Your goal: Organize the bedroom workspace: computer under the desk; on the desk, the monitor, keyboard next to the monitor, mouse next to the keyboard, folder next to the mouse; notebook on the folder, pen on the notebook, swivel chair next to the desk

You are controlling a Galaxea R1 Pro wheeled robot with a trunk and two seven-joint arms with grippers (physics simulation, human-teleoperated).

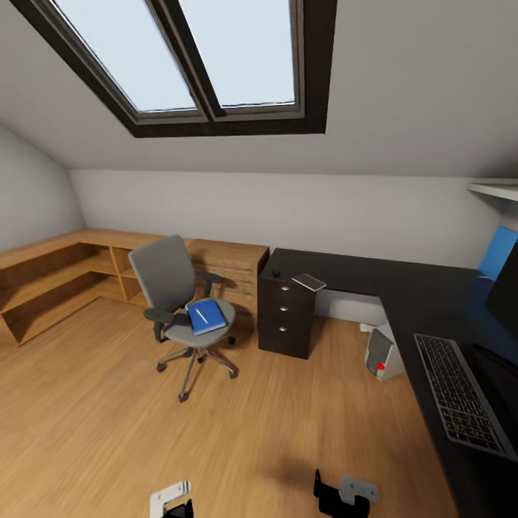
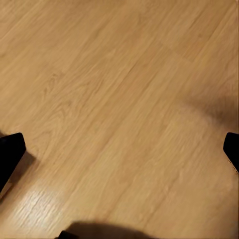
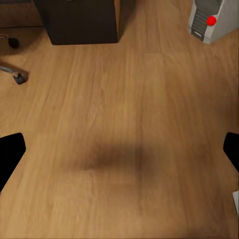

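The grey swivel chair stands on the wood floor, left of the black desk. On its seat lies the blue folder, with the white pen on top. The mouse and the notebook rest on the desk's left end, above the drawer unit. The keyboard lies on the desk's right wing in front of the monitor. On the floor by the desk stands the computer. My left gripper and right gripper hang open over bare floor.
Low wooden shelving runs along the left and back walls behind the chair. A blue wall panel sits at the far right. A chair caster and the drawer unit lie ahead of the right gripper. Open floor stretches before me.
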